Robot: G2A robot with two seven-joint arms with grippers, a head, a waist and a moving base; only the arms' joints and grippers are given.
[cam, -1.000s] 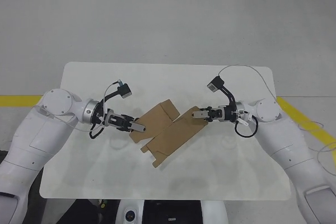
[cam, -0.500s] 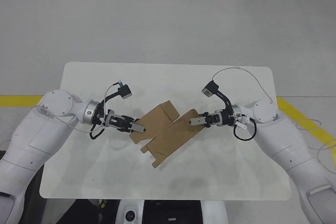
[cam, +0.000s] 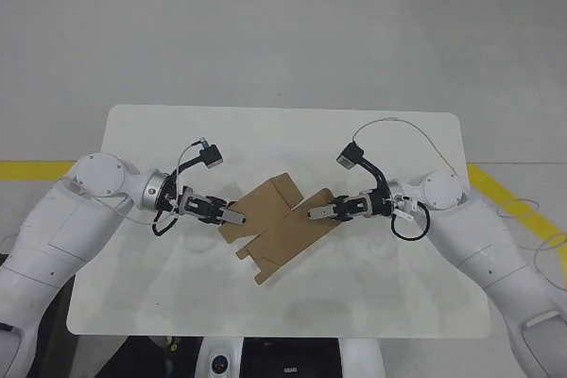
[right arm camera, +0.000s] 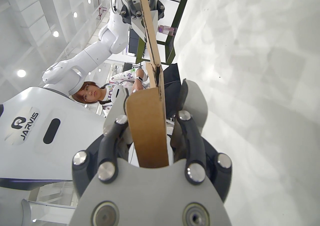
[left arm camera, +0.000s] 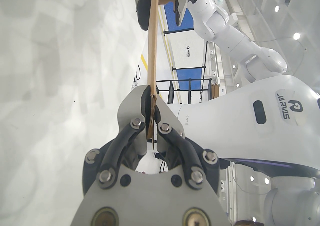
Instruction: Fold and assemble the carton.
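**Over the worktop: carton pinched at one end, loosely straddled at the other**

Above the middle of the white worktop [cam: 151,283] the carton [cam: 282,225] hangs flat and unopened, stretched between my two arms. I can't tell whether its low corner touches the surface.

My left end effector [left arm camera: 150,106] is clamped tight on the carton's near edge, but only a thin strip of board sits between the pads. My right end effector [right arm camera: 153,97] is spread wide around a flap [right arm camera: 147,132] at the opposite end. I see a dark gap between the board and one finger, so I judge it is not gripping.

My worries from here:

- **Slip on the left.** All the carton's weight appears to hang on that shallow bite. Any push or tug from the right arm could work the edge out and drop the board.
- **Wrong crease.** The flap sits face-on and off-centre between the right jaws. Closing now could bend it away from its score line.
- **Wrong layers caught.** Near the right end the board's layers part slightly. Pinching both together would hold the carton flat instead of letting it open.
- **Buckling.** If the arms drive toward each other with the board edge-on, it may bow mid-panel instead of folding at a score.
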